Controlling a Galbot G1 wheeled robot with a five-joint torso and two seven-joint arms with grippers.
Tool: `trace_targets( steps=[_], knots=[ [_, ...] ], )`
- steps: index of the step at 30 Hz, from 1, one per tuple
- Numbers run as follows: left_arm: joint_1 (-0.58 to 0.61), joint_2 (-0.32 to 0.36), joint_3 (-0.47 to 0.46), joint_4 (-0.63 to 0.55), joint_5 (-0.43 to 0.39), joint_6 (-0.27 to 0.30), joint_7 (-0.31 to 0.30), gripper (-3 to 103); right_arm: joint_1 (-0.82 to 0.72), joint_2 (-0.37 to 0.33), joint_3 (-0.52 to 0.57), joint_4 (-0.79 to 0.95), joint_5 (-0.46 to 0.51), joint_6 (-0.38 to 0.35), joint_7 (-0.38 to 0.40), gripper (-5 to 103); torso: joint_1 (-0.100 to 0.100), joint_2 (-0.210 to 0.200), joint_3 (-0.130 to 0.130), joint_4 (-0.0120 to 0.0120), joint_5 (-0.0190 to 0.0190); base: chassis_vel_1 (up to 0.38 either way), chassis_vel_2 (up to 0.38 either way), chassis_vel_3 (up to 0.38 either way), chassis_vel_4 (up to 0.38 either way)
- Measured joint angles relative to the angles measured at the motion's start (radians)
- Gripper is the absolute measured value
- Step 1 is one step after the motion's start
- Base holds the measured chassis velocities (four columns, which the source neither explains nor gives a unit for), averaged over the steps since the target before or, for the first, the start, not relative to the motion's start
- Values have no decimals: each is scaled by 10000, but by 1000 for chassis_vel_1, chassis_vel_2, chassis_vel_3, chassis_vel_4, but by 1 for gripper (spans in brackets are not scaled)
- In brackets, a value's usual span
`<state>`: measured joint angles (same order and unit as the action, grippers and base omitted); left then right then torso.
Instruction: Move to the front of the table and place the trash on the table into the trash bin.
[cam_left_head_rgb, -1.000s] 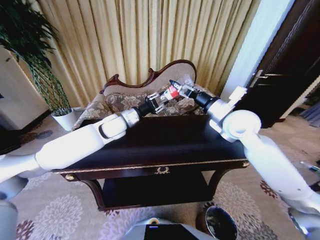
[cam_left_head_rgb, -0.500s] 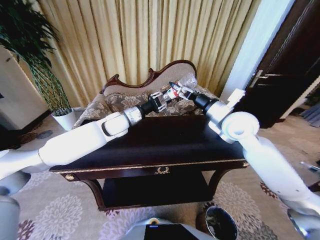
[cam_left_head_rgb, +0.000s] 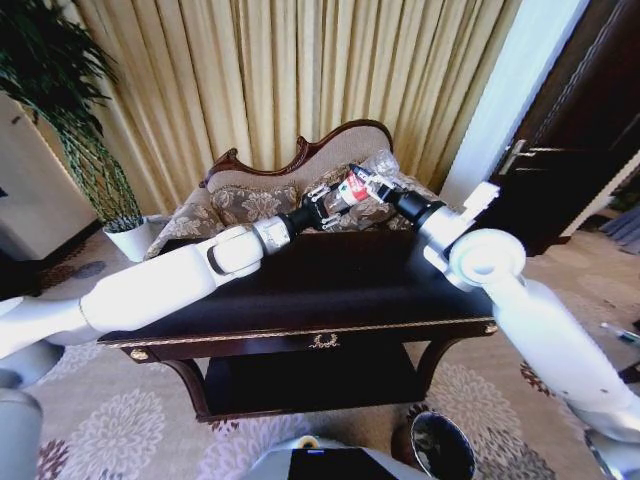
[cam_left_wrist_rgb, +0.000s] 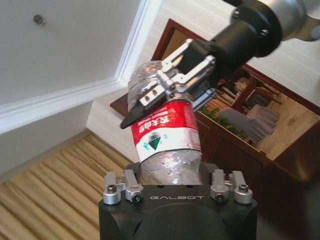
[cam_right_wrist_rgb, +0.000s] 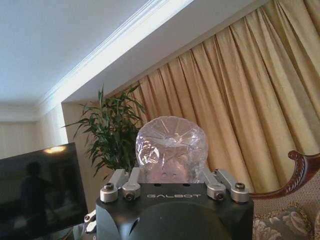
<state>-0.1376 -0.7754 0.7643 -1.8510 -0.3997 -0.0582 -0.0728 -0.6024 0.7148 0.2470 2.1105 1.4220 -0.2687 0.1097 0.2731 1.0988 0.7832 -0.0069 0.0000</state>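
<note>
Holding the bottle (cam_left_head_rgb: 358, 186) high above the table (cam_left_head_rgb: 300, 290), both your claws grip it at once: left claw (cam_left_head_rgb: 333, 203) clamped on its lower end, right claw (cam_left_head_rgb: 372, 183) closed across the label. Its long axis runs claw to claw. The bin (cam_left_head_rgb: 443, 447) sits on the floor, nearer your right arm.

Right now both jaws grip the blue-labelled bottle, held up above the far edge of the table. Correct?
Nearly. The bottle carries a red label, not blue, as the left wrist view shows. The rest holds: left gripper and right gripper both grip it above the far edge of the table.
</note>
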Motion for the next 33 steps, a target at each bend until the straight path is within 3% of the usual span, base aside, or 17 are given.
trace_targets(
  steps=[6, 8, 10, 18, 21, 22, 23, 24, 25, 26, 27, 30, 33],
  knots=[
    [149, 223, -306, -212, -364, 174, -5, 85, 4, 80, 52, -65, -16, 97, 216, 27, 0, 0, 0, 0, -1, 0, 0, 0, 0],
    [345, 361, -459, -415, -909, 258, -32, 94, -57, 108, 129, -143, -44, 230, 304, 27, 0, 0, 0, 0, -2, 0, 0, 0, 0],
    [474, 475, -603, -582, -1358, 348, -45, 98, -119, 125, 209, -187, -55, 299, 391, 27, 0, 0, 0, 0, -2, 0, 0, 0, 0],
    [1158, 662, -1441, -949, -2361, 604, 46, 100, -215, 85, 506, -523, -207, 559, 609, 27, 0, 0, 0, -3, 0, 0, 0, 0, 0],
    [1679, 870, -2236, -1071, -2660, 862, -63, 100, -242, 26, 570, -618, -463, 598, 1065, 27, 0, 0, 0, -3, 0, 0, 0, 0, 0],
    [1910, 1013, -2652, -1136, -2769, 1099, -97, 100, -268, -15, 579, -616, -579, 586, 1308, 27, 0, 0, 0, -2, 0, 0, 0, 0, 0],
    [2259, 1233, -3410, -1276, -3091, 1818, -192, 100, -342, -99, 590, -605, -910, 523, 1710, 27, 0, 1, 0, 1, -2, 0, 0, 0, 0],
    [2259, 1233, -3410, -1276, -3091, 1818, -192, 100, -342, -99, 590, -605, -910, 523, 1710, 27, 0, 1, 0, 1, -2, 0, 0, 0, 0],
    [2396, 1338, -3757, -1345, -3338, 2158, -358, 100, -393, -150, 593, -607, -1197, 466, 1907, 27, 0, 0, -1, 4, -2, 0, 0, 0, 0],
    [2605, 1571, -4303, -1415, -3824, 2545, -988, 100, -527, -256, 608, -648, -1950, 319, 2253, 27, -1, 1, -1, 4, -1, 0, 0, 0, 0],
    [2605, 1571, -4303, -1415, -3824, 2545, -988, 100, -527, -256, 608, -648, -1950, 319, 2253, 27, -1, 1, -1, 4, -1, 0, 0, 0, 0],
    [3063, 2225, -5592, -1399, -4583, 3074, -2192, 100, -962, -563, 697, -644, -3372, -254, 2724, 27, 0, 0, 0, -4, 1, 0, 0, 0, 0],
    [3526, 2740, -6525, -1458, -5379, 3631, -2839, 100, -1198, -751, 813, -545, -4054, -667, 2861, 27, 0, 0, 0, -3, 2, 0, 0, 0, 0]
  ],
)
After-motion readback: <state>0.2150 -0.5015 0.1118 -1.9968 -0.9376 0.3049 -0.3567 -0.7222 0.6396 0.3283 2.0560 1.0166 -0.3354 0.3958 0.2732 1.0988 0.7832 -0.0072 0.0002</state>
